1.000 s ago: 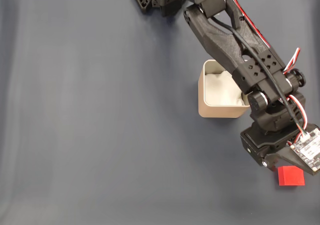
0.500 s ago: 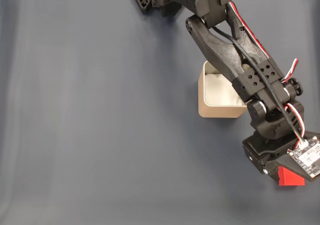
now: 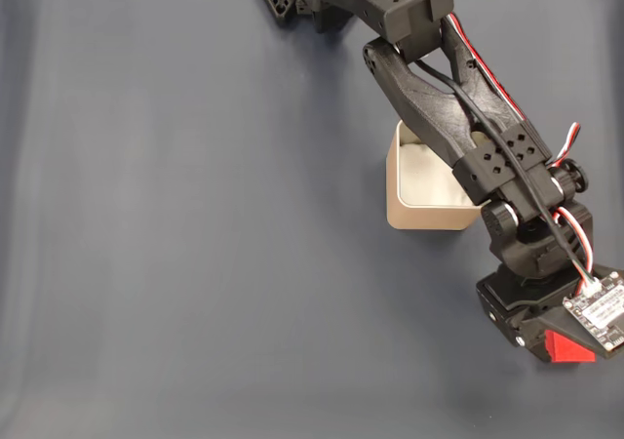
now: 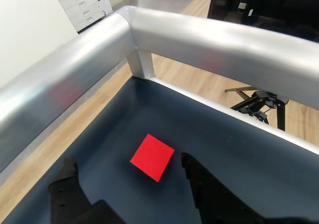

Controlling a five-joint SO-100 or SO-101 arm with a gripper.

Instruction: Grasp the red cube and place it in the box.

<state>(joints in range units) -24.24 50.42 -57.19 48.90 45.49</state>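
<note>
Since a second ago my arm (image 3: 458, 127) has stretched slightly further past the box (image 3: 409, 215), so my gripper (image 4: 127, 176) now covers most of the red cube (image 4: 152, 157). Fingers (image 4: 197, 176) spread wide, straddling it, ready to close.

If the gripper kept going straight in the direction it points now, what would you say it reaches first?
Most likely the red cube: in the wrist view it lies on the dark mat ahead of the open gripper, between the two fingers, with nothing in the way. Depth is hard to judge.
</note>
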